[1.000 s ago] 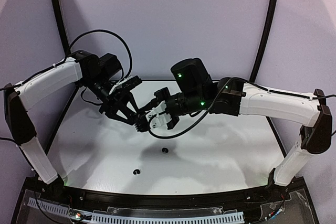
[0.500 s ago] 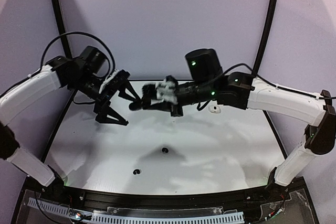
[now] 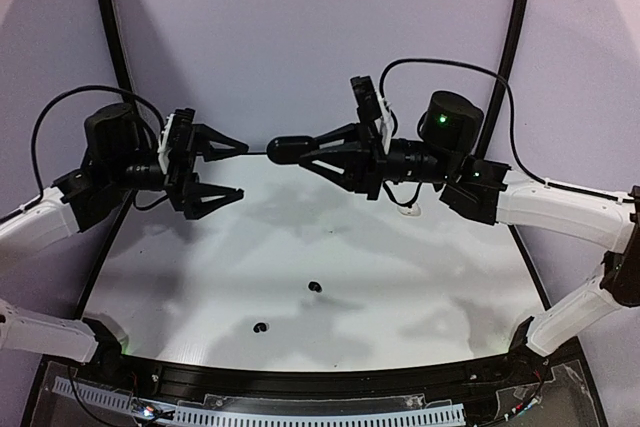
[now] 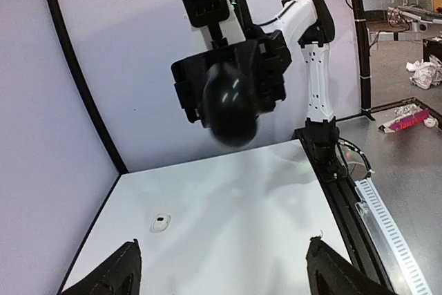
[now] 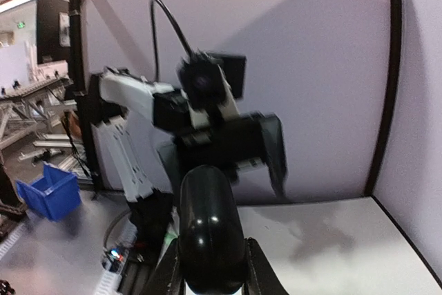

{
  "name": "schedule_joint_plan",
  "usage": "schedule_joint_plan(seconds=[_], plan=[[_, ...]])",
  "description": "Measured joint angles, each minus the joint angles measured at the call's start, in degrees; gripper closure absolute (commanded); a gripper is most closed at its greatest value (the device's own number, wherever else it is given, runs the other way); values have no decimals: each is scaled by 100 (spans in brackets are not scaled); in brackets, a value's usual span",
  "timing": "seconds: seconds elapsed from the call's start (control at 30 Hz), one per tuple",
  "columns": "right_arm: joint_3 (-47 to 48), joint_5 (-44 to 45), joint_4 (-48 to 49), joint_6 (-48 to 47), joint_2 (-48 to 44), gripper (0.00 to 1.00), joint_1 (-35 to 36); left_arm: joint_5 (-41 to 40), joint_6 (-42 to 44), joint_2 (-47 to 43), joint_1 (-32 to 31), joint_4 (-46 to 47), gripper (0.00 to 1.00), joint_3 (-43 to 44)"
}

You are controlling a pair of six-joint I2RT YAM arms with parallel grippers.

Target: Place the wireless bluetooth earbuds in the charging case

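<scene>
Both arms have risen and swung apart since a second ago, when their jaws met low over the middle of the desk; the left jaws have since spread wide.

Nearest, on the middle of the desk, sit two dark spots, too small to tell whether they are black earbuds.

Further back and high above the desk, the left jaws, on the left, stand wide open and hold nothing. Facing them from the right, the right jaws are closed on a glossy black egg-shaped case, held out level toward the left arm. No open lid shows.

Furthest, on the desk's far right under the right arm, lies a small flat white plate with a dark dot, well apart from the case.

The case likely needs opening next. The right jaws should keep a firm, steady grip on the slippery shell, with its seam turned toward the left jaws. Those should narrow before pinching the lid or any tiny earbud.
</scene>
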Motion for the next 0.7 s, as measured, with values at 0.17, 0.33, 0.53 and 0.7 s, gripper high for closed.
schedule_joint_plan(seconds=[0.17,0.33,0.53,0.7], plan=[[98,-160,605,730,133,100,0,-205,-730,304,-216,693,28,-26],[251,-155,605,890,341,100,0,-326,-1180,435,-413,1102,32,4],[337,-83,555,850,387,100,0,-295,-1727,616,-476,1344,35,101],[417,-2,494,782,398,100,0,-236,-2149,662,-522,1587,41,109]])
